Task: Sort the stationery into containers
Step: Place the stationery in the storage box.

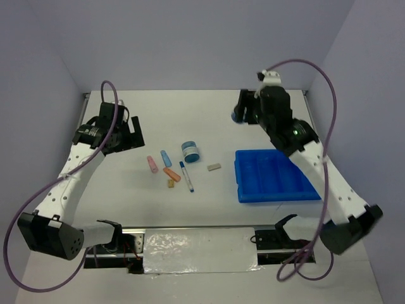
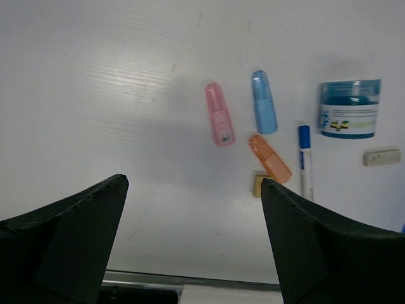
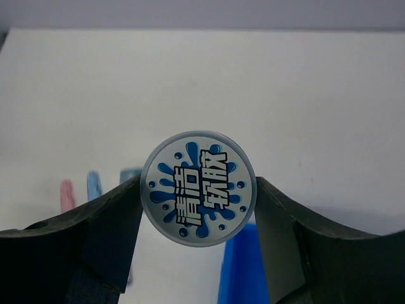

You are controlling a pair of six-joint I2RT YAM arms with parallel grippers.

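My right gripper (image 1: 239, 115) is shut on a round blue-white jar (image 3: 198, 187) and holds it in the air over the far table, beyond the blue compartment tray (image 1: 275, 176), whose corner shows in the right wrist view (image 3: 237, 269). My left gripper (image 2: 193, 183) is open and empty above bare table, left of the loose items. On the table lie a second jar, a pink bar (image 2: 219, 114), a light-blue bar (image 2: 263, 110), an orange bar (image 2: 269, 158), a tan block (image 2: 258, 183), a blue-capped white pen (image 2: 305, 161) and a grey block (image 2: 381, 157).
The loose items cluster mid-table (image 1: 183, 166), left of the tray. Pale lavender walls close in the table at left, right and back. A taped metal rail (image 1: 199, 247) with the arm bases runs along the near edge.
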